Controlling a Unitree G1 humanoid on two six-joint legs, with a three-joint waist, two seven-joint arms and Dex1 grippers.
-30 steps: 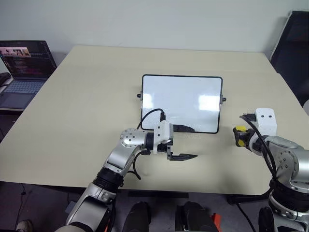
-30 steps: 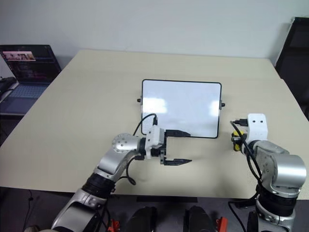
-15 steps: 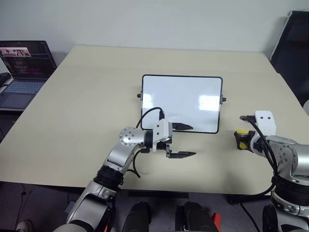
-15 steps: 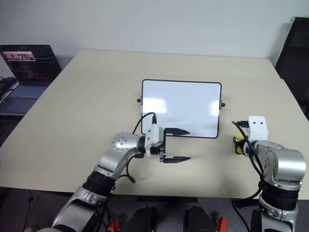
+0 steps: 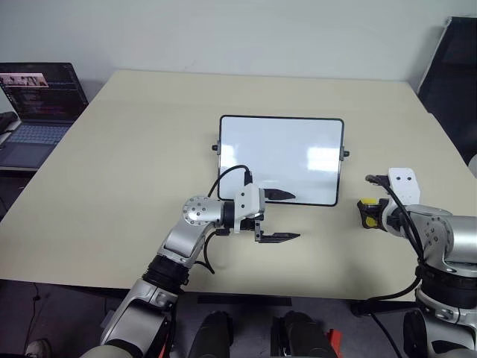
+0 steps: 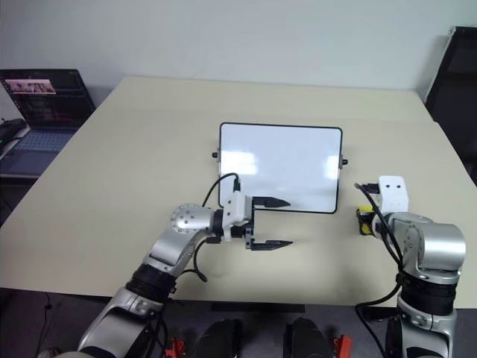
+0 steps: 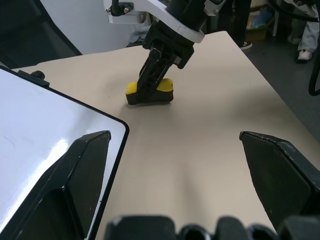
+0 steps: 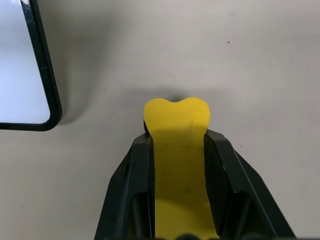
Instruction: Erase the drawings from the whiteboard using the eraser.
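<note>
The whiteboard (image 5: 281, 159) lies flat in the middle of the table, black-framed and glossy. Any drawings are too small to make out on its white face. My right gripper (image 5: 367, 214) is shut on the yellow eraser (image 8: 176, 131), which sits low at the tabletop just right of the board's near right corner (image 8: 42, 117). The left wrist view shows the eraser (image 7: 150, 93) resting on the table with the black fingers (image 7: 156, 70) clamped on it. My left gripper (image 5: 283, 217) is open and empty, pointing right along the board's near edge.
An open laptop (image 5: 36, 104) stands on a side surface off the table's far left. A black chair (image 5: 452, 74) is at the far right. The beige table (image 5: 134, 149) has bare room all around the board.
The right wrist has tipped slightly lower over the eraser, which stays in the grip at the same spot. The left arm has kept still.
</note>
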